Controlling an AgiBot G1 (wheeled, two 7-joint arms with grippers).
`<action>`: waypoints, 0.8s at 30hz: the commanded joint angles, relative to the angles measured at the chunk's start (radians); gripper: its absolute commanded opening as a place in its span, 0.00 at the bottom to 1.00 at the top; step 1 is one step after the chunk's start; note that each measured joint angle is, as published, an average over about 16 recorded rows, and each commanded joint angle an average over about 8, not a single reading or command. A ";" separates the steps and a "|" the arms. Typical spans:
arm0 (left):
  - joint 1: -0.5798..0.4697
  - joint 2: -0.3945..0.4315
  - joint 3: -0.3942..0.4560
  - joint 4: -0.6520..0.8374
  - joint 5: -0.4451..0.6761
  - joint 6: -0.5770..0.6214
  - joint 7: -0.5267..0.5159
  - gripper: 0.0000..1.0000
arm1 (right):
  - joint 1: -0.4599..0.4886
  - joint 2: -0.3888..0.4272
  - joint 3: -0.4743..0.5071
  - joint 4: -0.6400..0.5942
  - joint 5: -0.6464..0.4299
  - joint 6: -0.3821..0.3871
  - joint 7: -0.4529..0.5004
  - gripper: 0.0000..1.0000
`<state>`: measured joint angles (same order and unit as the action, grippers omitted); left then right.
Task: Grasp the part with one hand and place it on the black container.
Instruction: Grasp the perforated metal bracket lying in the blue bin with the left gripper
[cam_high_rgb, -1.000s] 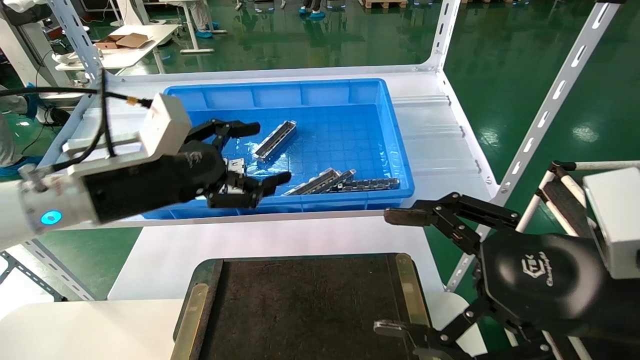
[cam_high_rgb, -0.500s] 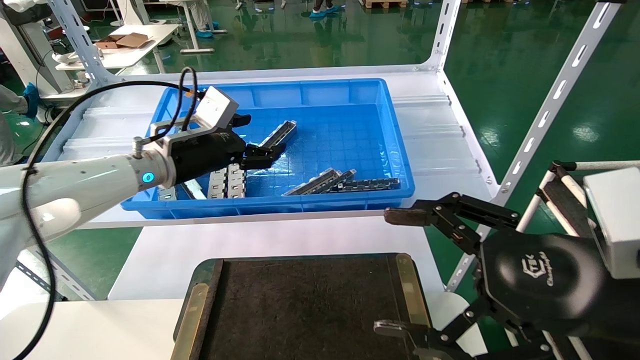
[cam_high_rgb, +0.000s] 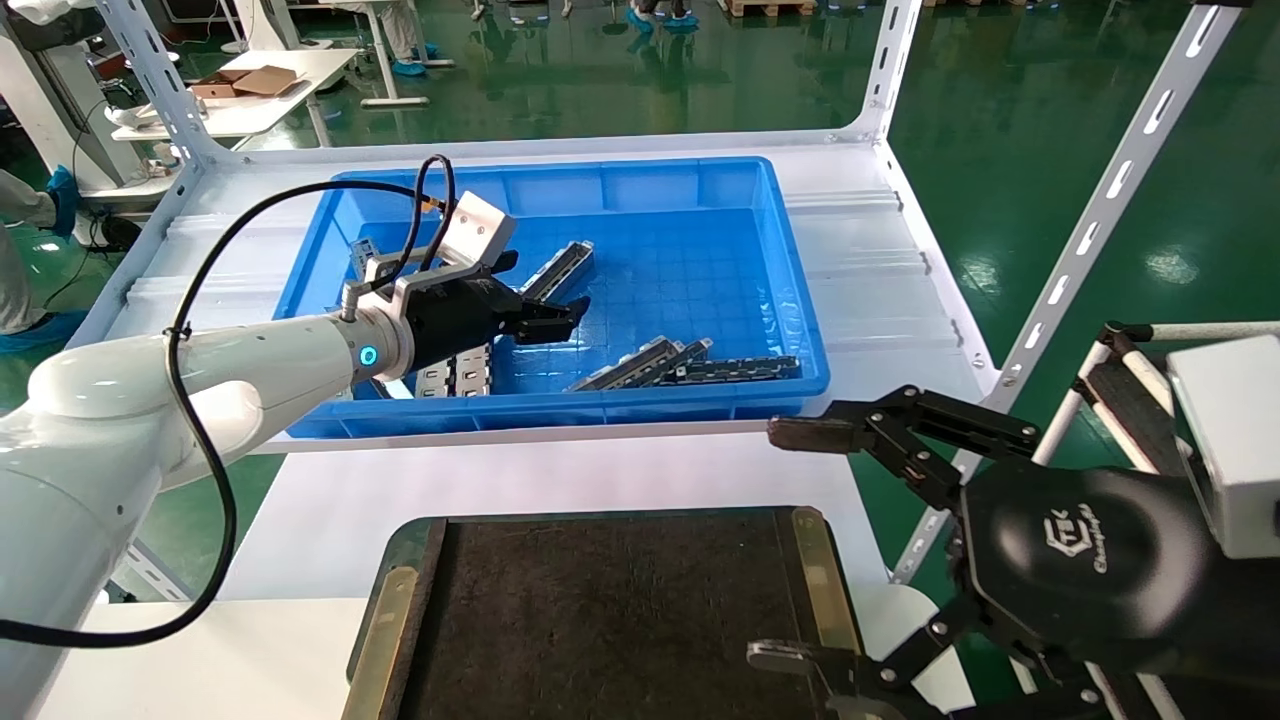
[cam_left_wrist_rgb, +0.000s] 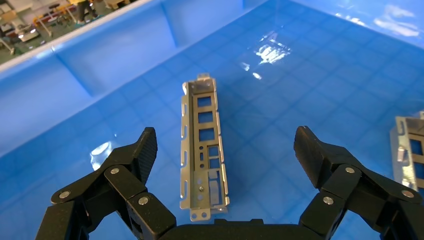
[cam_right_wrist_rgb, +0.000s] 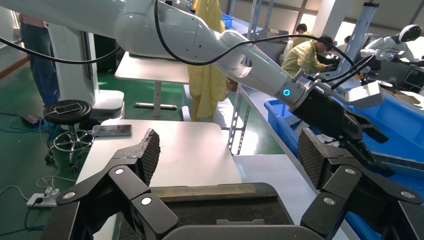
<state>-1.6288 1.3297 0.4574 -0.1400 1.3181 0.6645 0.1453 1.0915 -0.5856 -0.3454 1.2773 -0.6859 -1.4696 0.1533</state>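
Observation:
The part (cam_high_rgb: 558, 270), a long silver channel cage with rectangular openings, lies on the floor of the blue bin (cam_high_rgb: 700, 185); it also shows in the left wrist view (cam_left_wrist_rgb: 202, 150). My left gripper (cam_high_rgb: 545, 292) (cam_left_wrist_rgb: 225, 150) is open inside the bin, low over the part's near end, with a finger on each side and not touching it. The black container (cam_high_rgb: 610, 610), a dark felt tray with brass strips, lies at the front of the table and shows in the right wrist view (cam_right_wrist_rgb: 220, 202). My right gripper (cam_high_rgb: 790, 545) (cam_right_wrist_rgb: 227, 155) is open and empty beside the tray's right edge.
More silver cages (cam_high_rgb: 650, 362) (cam_left_wrist_rgb: 410, 150) lie at the bin's front right. Flat pale-grey multi-slot pieces (cam_high_rgb: 455, 370) lie at its front left under my left arm. White shelf posts (cam_high_rgb: 1090, 220) stand to the right. A white table (cam_right_wrist_rgb: 170, 150) lies beyond the tray.
My left gripper has moved from the bin's front left edge deeper into the bin and lower, onto the part's near end. The right arm has not moved.

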 joint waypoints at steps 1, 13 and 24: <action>-0.006 0.012 -0.005 0.024 -0.008 -0.015 0.016 0.00 | 0.000 0.000 0.000 0.000 0.000 0.000 0.000 0.00; 0.002 0.021 -0.019 0.061 -0.047 -0.042 0.035 0.00 | 0.000 0.000 0.000 0.000 0.000 0.000 0.000 0.00; 0.016 0.022 -0.018 0.068 -0.065 -0.064 0.042 0.00 | 0.000 0.000 0.000 0.000 0.000 0.000 0.000 0.00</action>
<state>-1.6129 1.3512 0.4399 -0.0722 1.2532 0.6017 0.1880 1.0916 -0.5854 -0.3458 1.2773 -0.6856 -1.4694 0.1530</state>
